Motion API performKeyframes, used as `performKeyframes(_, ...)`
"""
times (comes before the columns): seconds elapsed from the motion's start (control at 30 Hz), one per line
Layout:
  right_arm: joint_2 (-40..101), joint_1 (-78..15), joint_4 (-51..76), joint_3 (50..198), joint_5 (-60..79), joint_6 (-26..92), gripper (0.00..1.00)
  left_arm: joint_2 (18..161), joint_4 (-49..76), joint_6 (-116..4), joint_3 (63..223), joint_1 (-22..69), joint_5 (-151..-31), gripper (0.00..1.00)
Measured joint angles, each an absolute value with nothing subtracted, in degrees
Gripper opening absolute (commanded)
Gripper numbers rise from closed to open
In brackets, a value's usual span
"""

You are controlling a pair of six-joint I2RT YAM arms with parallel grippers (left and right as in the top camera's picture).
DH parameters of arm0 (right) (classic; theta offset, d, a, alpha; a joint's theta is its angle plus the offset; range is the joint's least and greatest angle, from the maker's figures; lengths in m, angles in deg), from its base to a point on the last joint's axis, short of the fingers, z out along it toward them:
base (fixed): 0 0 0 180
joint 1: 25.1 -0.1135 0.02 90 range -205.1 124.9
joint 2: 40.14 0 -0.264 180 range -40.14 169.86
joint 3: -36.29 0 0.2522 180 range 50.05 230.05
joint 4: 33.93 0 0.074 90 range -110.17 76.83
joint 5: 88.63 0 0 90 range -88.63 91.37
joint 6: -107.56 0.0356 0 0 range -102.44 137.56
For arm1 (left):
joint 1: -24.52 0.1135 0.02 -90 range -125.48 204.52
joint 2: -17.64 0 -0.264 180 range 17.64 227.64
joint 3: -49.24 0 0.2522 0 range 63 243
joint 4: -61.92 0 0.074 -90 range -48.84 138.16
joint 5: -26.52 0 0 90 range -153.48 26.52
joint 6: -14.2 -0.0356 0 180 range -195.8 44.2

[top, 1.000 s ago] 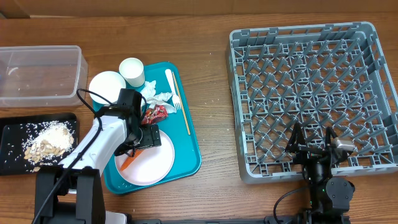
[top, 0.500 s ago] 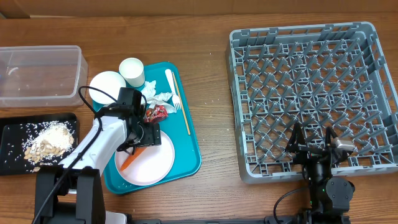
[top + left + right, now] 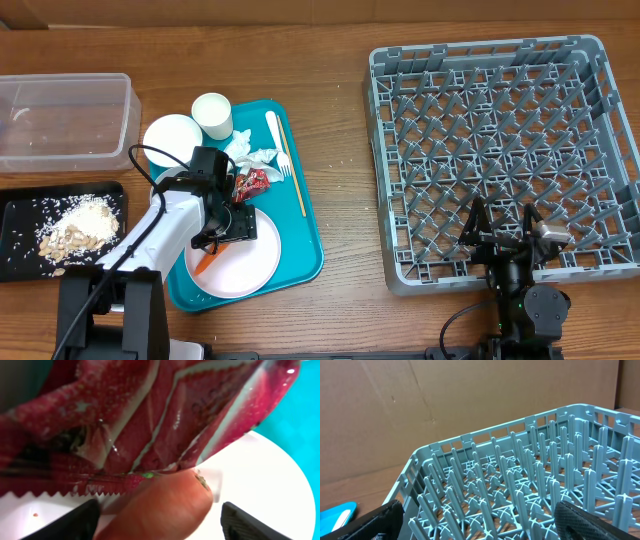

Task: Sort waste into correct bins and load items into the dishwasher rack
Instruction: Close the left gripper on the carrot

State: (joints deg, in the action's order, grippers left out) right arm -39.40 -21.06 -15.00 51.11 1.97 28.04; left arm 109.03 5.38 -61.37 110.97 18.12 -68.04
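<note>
The left gripper hangs low over the round pale pink plate, which is glossy and smooth. Its black fingers are spread astride the small orange carrot without visibly pinching it.

The carrot is matte and has a rounded end. It lies on the plate and juts towards 7 o'clock from the gripper.

The crinkled red wrapper has shiny foil and a saw-toothed edge. It sits at 12 o'clock of the carrot, overlapping the plate's rim.

The crumpled white paper napkins lie further towards 12 o'clock on the teal plastic serving tray.

At 10 o'clock of the teal tray is the clear rectangular plastic tub. At 9 o'clock is the flat black rectangular tray.

A strip of bare wooden table separates the teal tray from the large square grey plastic rack at 3 o'clock. The rack floor is a lattice of pegs.

The right gripper sits at the rack's 6 o'clock edge with its fingers wide apart and nothing between them.
</note>
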Motion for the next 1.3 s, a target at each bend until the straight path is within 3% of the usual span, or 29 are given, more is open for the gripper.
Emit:
performKeyframes(0.3, -39.4, -21.1, -15.0, 51.1, 2.0, 28.0, 1.0, 109.0, 5.5, -61.4, 111.0, 18.1, -70.7, 0.52)
performKeyframes(0.47, -39.4, -21.1, -15.0, 51.1, 2.0, 28.0, 1.0, 109.0, 5.6, -61.4, 110.9, 18.1, -72.1, 0.46)
performKeyframes(0.57, -39.4, -21.1, -15.0, 51.1, 1.9, 28.0, 1.0, 109.0, 5.5, -61.4, 110.9, 18.1, -72.4, 0.49)
performKeyframes(0.63, -39.4, -21.1, -15.0, 51.1, 2.0, 28.0, 1.0, 109.0, 5.2, -61.4, 110.9, 18.1, -72.6, 0.59)
performKeyframes(0.7, -39.4, -21.1, -15.0, 51.1, 1.9, 28.0, 1.0, 109.0, 4.0, -61.4, 110.9, 18.1, -73.0, 0.63)
performKeyframes(1.3, -39.4, -21.1, -15.0, 51.1, 2.0, 28.0, 1.0, 109.0, -1.9, -61.0, 110.9, 18.1, -72.2, 0.66)
